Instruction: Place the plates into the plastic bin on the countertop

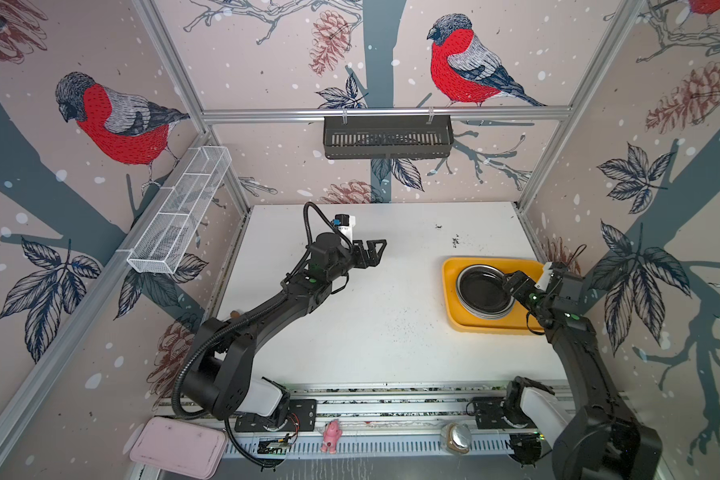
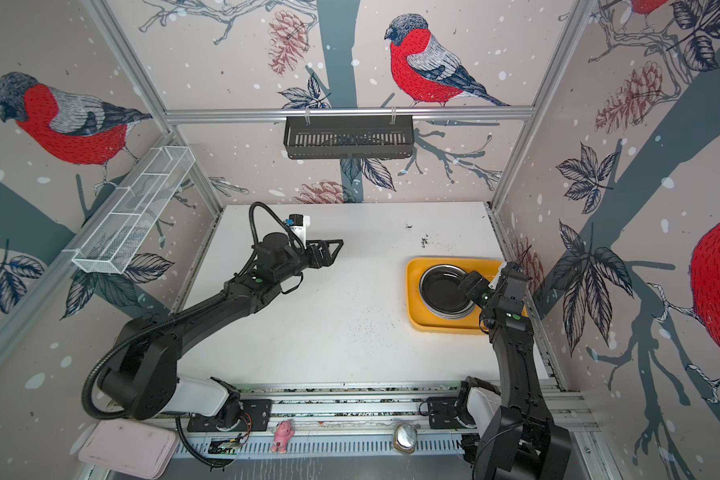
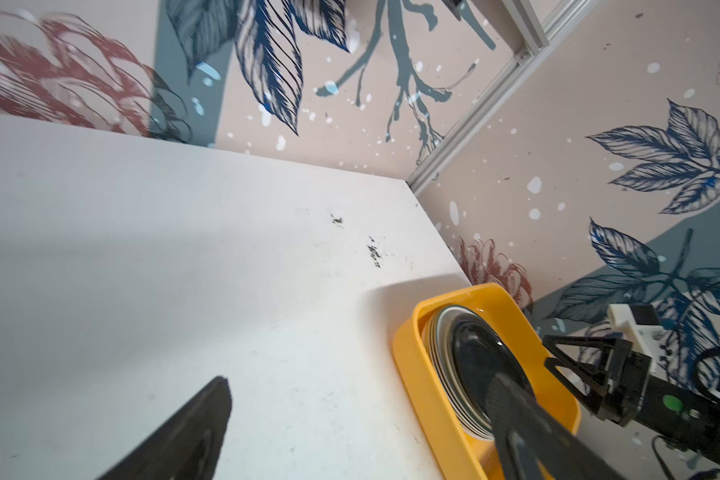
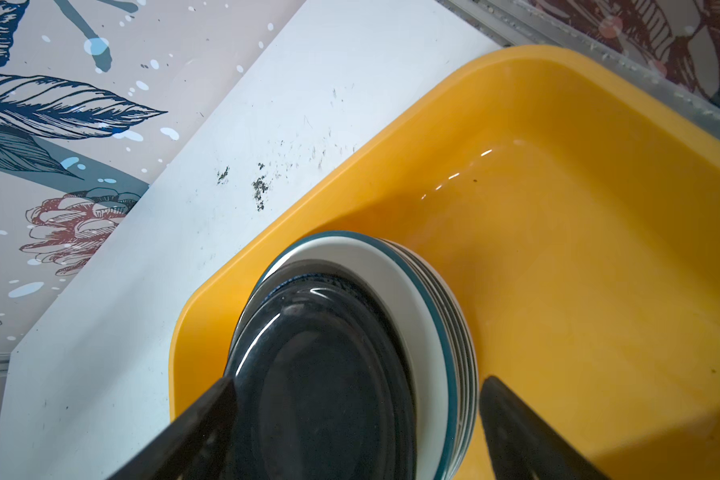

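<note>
Two grippers, both empty. Over the large flat white speckled countertop [image 1: 371, 324], the left gripper [image 1: 377, 251] hovers near 10 o'clock, jaws spread wide, well apart from everything. At 3 o'clock sits one shallow yellow-orange plastic bin [image 1: 448, 291]. One stack of round plates [image 1: 481, 291] fills its 9 o'clock half: a glossy black plate [image 4: 329, 374] on top, a cream teal-rimmed plate [image 4: 416, 291] beneath, and more rims too nested to count. The right gripper [image 1: 510, 286], fingers wide and holding nothing, is at the stack's 3 o'clock edge and is by far the nearer arm. No plate shows outside the bin.

A robot-lab test booth: aluminium frame [image 1: 385, 114], bird-print wall panels [image 1: 466, 66], left arm [image 1: 267, 307] and right arm [image 1: 578, 353] bolted to a rail [image 1: 391, 402].
</note>
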Controlling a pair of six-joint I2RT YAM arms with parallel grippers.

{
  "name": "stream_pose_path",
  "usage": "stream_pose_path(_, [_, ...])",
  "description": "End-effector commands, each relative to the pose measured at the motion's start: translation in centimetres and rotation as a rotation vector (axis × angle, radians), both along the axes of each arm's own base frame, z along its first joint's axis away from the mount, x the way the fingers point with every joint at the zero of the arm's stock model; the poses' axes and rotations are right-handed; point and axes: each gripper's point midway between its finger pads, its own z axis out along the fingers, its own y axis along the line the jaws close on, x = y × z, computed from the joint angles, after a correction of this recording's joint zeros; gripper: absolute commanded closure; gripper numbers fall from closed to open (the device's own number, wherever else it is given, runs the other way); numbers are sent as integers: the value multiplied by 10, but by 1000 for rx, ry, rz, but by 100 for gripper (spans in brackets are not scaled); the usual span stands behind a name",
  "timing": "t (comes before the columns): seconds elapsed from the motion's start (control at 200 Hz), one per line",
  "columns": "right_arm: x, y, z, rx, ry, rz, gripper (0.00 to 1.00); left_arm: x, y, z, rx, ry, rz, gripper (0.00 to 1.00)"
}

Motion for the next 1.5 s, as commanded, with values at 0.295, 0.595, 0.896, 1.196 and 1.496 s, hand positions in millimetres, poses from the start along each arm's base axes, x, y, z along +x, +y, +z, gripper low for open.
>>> stream_pose_path(0.295, [48,-28,45,-319,-264,-99,0,15,203,9,263,-252,724,4])
stream_pose_path(0.595, [63,1,17,-491,-262,-70,0,-12,290,-39,382,-258,911,4])
stream_pose_path(0.896, [45,28,4,-554,-468,-44,0,-45,291,-89,404,-254,884,4])
stream_pose_path(1.196, [60,38,-3,-552,-424,28,0,-33,285,-94,399,-242,838,4])
stream_pose_path(1.496, [68,41,-7,-529,-416,69,0,-8,286,-104,441,-203,826,3])
